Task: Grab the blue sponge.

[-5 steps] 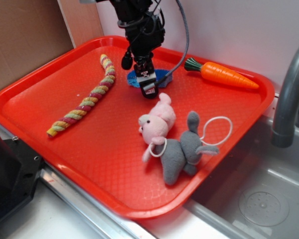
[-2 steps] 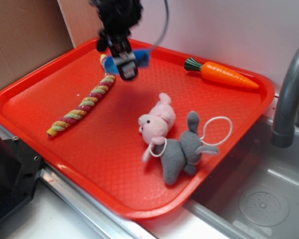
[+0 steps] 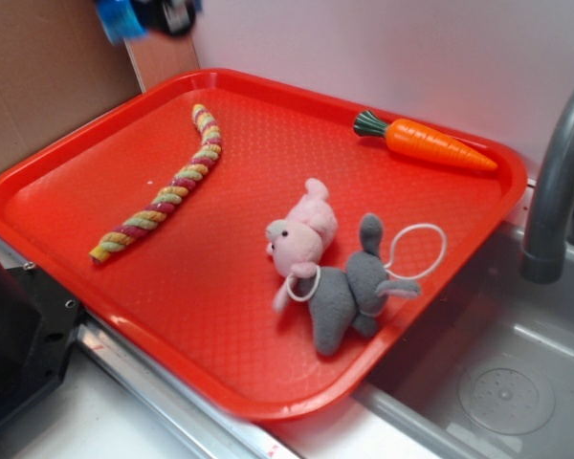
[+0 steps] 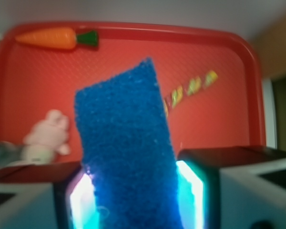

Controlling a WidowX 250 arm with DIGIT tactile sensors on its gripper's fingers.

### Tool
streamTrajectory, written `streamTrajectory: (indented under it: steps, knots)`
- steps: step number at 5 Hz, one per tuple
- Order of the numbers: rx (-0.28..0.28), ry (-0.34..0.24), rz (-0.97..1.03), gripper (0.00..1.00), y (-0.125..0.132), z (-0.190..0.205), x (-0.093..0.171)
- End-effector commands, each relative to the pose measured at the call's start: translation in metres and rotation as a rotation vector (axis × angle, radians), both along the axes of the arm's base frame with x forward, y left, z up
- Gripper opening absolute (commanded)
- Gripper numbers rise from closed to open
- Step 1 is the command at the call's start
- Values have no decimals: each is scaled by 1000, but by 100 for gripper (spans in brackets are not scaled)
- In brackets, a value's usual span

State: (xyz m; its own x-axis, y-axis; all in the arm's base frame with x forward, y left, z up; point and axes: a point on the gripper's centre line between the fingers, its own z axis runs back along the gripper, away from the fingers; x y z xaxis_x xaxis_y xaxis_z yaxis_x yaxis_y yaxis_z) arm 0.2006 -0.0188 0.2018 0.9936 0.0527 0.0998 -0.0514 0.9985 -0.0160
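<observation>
Rising from the tray (image 3: 38,206) to the far left, the gripper (image 4: 133,200) is clamping the blue sponge (image 4: 126,157); the grab looks done.

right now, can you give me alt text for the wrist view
A blue sponge fills the middle of the view, clamped between the gripper fingers. Behind it lies a red tray with a toy carrot at top left, a pink plush at left and a striped rope at right.
</observation>
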Motion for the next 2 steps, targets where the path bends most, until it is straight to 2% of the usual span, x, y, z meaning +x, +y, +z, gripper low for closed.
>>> streamTrajectory:
  steps: [1,2]
  knots:
    - [-24,-36,128,0,-32,64,-1]
    - [4,-46,122,0,-36,62,-15]
